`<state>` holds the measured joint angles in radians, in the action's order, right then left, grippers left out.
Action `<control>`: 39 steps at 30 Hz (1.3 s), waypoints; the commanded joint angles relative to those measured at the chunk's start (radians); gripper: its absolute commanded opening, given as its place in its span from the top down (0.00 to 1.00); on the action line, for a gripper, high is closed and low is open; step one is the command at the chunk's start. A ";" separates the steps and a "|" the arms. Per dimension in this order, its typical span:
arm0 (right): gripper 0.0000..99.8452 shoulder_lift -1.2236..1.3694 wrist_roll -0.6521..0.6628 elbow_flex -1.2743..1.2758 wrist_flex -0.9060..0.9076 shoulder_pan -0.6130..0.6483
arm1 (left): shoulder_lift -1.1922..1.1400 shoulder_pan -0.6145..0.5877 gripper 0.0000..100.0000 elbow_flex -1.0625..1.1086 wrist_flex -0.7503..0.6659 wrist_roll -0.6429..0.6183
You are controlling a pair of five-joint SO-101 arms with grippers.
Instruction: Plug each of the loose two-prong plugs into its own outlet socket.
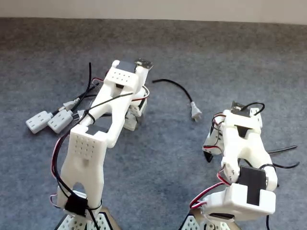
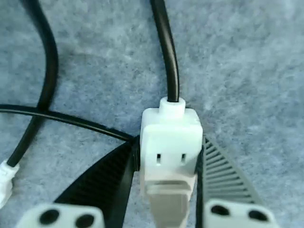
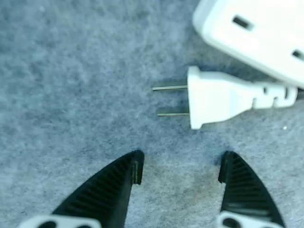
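Plug (image 3: 223, 102) lies just beyond spread right fingers (image 3: 111, 190).

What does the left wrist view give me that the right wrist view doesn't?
Left wrist view: the left tool closed on a white outlet socket, slots facing the camera, its black cord running away across the carpet. Right wrist view: the right tool open, with a loose two-prong plug lying flat beyond its fingertips, prongs bare, beside a white slotted block. Both: grey carpet and black ribbed fingers.
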<state>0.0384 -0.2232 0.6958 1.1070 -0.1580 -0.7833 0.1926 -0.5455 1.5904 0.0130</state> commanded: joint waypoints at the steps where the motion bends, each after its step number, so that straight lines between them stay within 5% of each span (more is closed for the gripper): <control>1: 0.74 0.005 0.012 0.007 -0.048 -0.008 | 0.007 -0.007 0.81 -0.010 -0.009 0.002; 9: 0.74 0.005 0.012 0.007 -0.048 -0.008 | 0.005 0.005 0.94 -0.088 -0.014 0.000; 19: 0.74 0.005 0.012 0.007 -0.048 -0.010 | -0.001 -0.053 0.86 -0.638 -0.026 0.025; 32: 0.74 0.005 0.012 0.007 -0.048 -0.012 | -0.259 -0.216 0.86 -0.664 -0.571 0.258; 39: 0.74 0.005 0.012 0.007 -0.048 -0.012 | -0.343 -0.208 0.85 -0.665 -0.638 0.307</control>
<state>0.0384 -0.2232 0.6958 1.1070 -0.1580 -1.1454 -0.0176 -1.1715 0.9904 0.3092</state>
